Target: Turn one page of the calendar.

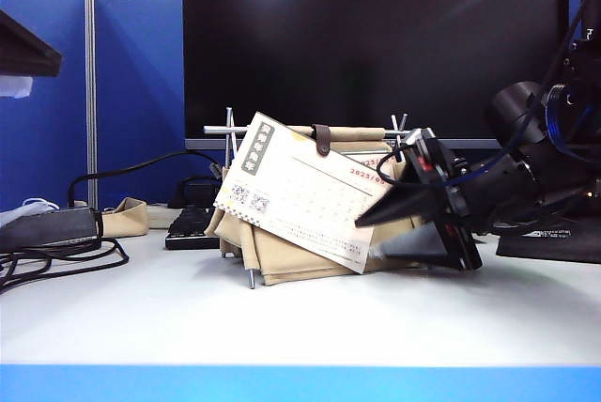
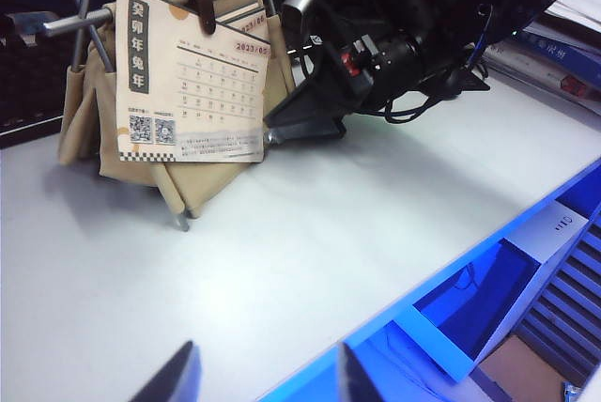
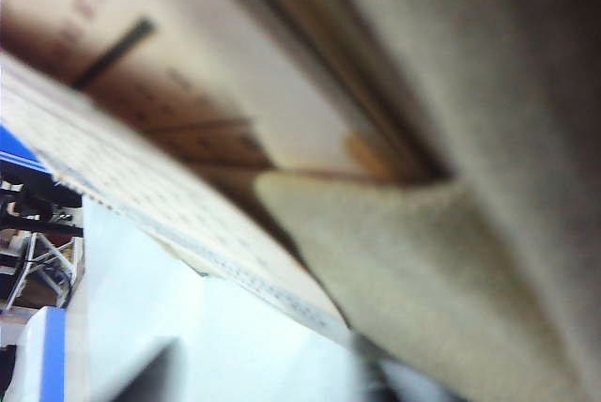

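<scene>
Calendar [image 1: 282,242]: beige canvas tent stand on thin metal rods, standing mid-bench on the white bench [image 1: 282,327], in front of the dark monitor [image 1: 376,36]. A small brown strap [image 1: 322,139] hangs over its ridge.

Page [image 1: 300,197]: white sheet with a dark vertical strip and two QR codes, tilted against the calendar's front face, its lower corner nearest the right pincer swung out from the canvas. Its strip-side edge lies within the stand's width. A further sheet with red date print shows behind its upper edge.

Right pincer [image 1: 371,219]: black, reaching in level from the calendar's right, fingertips at the page's lower right edge. Whether the jaws grip the sheet or merely touch it cannot be told; the right wrist view is too close and blurred, showing only page edge and canvas.

Left pincer [image 2: 263,374]: well away from the calendar, out over the bench's front edge; two fingertips stand apart with nothing between them, released.

Open room: bare bench in front of the calendar to the blue front edge. Cables and a power brick [image 1: 47,228] lie to the calendar's left, a keyboard [image 1: 192,226] behind.
</scene>
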Robot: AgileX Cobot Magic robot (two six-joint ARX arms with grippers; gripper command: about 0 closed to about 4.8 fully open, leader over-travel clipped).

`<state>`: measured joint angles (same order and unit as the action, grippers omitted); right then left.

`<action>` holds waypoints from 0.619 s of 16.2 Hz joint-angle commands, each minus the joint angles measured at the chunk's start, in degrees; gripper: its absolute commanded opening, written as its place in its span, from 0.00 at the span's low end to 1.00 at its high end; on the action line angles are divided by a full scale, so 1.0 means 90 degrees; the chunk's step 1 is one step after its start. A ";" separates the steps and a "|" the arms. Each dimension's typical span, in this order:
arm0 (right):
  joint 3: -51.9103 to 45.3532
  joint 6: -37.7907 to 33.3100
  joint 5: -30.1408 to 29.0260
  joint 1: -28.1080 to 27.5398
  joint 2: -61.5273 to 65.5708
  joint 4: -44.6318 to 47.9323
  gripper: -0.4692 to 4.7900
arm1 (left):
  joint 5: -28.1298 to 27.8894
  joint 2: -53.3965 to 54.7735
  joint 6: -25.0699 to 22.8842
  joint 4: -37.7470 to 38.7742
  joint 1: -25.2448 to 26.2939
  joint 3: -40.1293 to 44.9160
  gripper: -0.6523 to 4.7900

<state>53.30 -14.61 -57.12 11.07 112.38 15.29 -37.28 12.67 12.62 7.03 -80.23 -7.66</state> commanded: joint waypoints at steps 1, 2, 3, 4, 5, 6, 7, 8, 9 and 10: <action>-0.0046 -0.0155 0.0469 -0.0002 0.0070 -0.0425 0.64 | 0.0002 0.0002 -0.0022 -0.0080 0.0002 -0.0034 0.48; -0.0044 -0.0153 0.0522 -0.0002 0.0070 -0.0415 0.64 | -0.0002 0.0002 -0.0029 -0.0080 0.0002 -0.0034 0.48; -0.0041 -0.0155 0.0534 0.0000 0.0075 -0.0369 0.64 | -0.0027 0.0000 -0.0070 -0.0080 0.0002 -0.0046 0.48; -0.0036 -0.0158 0.0549 0.0000 0.0080 -0.0338 0.64 | -0.0024 0.0002 -0.0199 -0.0044 0.0002 -0.0107 0.48; -0.0029 -0.0160 0.0580 0.0000 0.0080 -0.0335 0.64 | -0.0073 0.0002 -0.0413 -0.0036 0.0002 -0.0209 0.56; -0.0027 -0.0160 0.0641 0.0000 0.0090 -0.0335 0.64 | -0.0202 0.0002 -0.0525 -0.0034 0.0002 -0.0287 0.60; -0.0024 -0.0160 0.0668 0.0000 0.0114 -0.0338 0.64 | -0.0435 0.0002 -0.0663 -0.0034 0.0002 -0.0413 0.64; -0.0015 -0.0165 0.0656 0.0000 0.0185 -0.0333 0.64 | -0.0568 0.0002 -0.0765 -0.0034 0.0002 -0.0498 0.66; 0.0017 -0.0168 0.0568 0.0002 0.0306 -0.0335 0.64 | -0.0619 0.0002 -0.0763 -0.0032 0.0002 -0.0597 0.66; 0.0034 -0.0168 0.0444 0.0005 0.0384 -0.0330 0.64 | -0.0619 0.0002 -0.0760 -0.0034 0.0002 -0.0627 0.66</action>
<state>54.06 -14.72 -53.74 11.25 113.23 16.12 -42.33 12.56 6.35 7.07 -80.23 -12.58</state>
